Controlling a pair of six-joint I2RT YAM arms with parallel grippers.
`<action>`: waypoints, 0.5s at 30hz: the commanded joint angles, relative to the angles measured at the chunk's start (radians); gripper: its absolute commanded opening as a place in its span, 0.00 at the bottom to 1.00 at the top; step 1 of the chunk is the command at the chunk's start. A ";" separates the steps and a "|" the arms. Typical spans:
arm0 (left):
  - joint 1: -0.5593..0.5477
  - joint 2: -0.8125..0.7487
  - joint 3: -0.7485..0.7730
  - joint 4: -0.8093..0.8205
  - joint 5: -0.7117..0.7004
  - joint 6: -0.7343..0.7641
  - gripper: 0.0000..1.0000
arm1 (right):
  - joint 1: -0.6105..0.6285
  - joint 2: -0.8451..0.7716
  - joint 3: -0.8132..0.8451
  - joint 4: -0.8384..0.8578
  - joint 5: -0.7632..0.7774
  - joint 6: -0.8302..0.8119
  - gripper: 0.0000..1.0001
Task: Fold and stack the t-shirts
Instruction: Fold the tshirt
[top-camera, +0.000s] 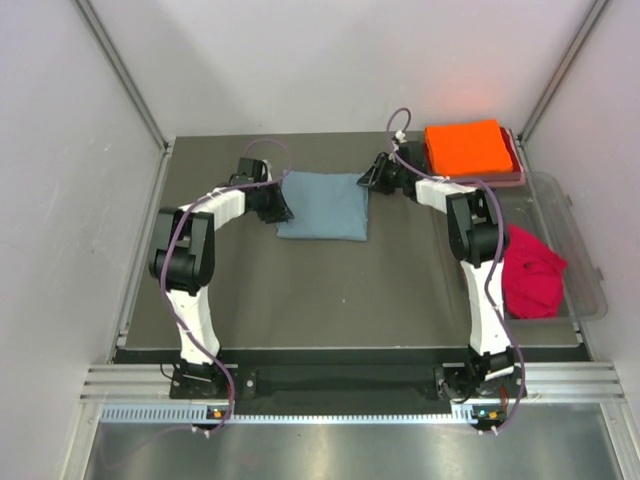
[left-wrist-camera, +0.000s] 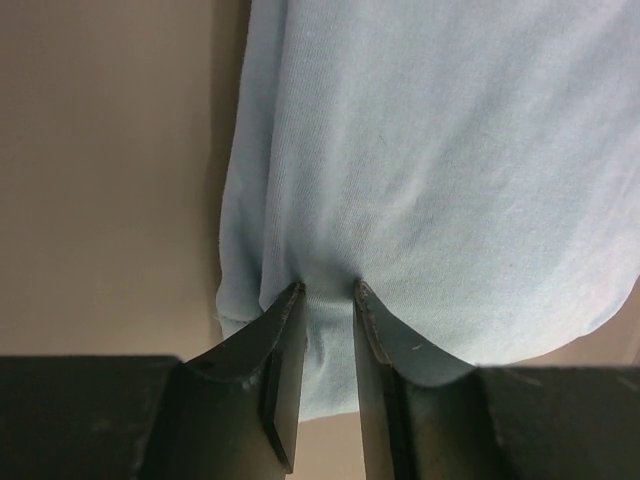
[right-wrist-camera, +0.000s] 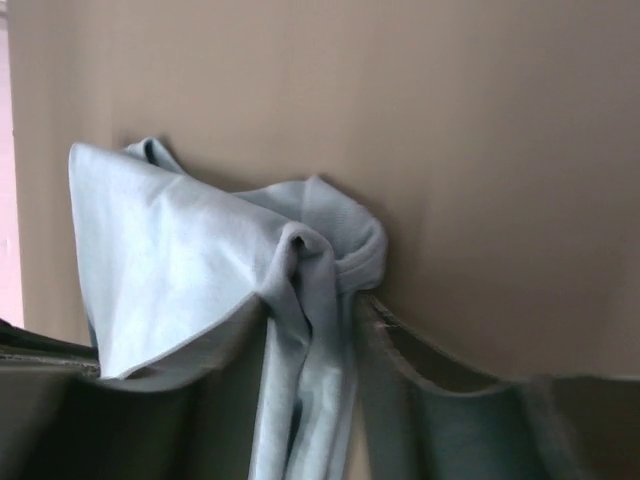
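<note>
The grey-blue t-shirt (top-camera: 323, 205) lies folded into a compact rectangle mid-table (top-camera: 300, 300). The left gripper (left-wrist-camera: 328, 290) pinches its left hem between narrow jaws. The right gripper (right-wrist-camera: 320, 300) clamps a bunched far-right corner. Holding 2 opposite sides likely keeps the folds together for lifting. The orange t-shirt (top-camera: 466, 147) sits folded at the far right, probably the stack's base. The crimson t-shirt (top-camera: 530, 272) waits crumpled in the clear plastic tub (top-camera: 585, 255).

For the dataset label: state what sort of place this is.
Likely a lab robot cell: bare white panels wall in a dark table, with an aluminium rail along its near edge.
</note>
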 joint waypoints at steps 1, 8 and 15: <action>0.003 0.039 0.035 -0.047 -0.073 0.013 0.32 | -0.037 0.016 -0.034 0.159 0.009 0.081 0.35; 0.004 0.039 0.081 -0.091 -0.125 -0.013 0.36 | -0.077 0.057 -0.064 0.308 -0.072 0.184 0.01; 0.004 0.017 0.167 -0.142 -0.071 0.013 0.40 | -0.085 0.127 0.010 0.350 -0.189 0.235 0.25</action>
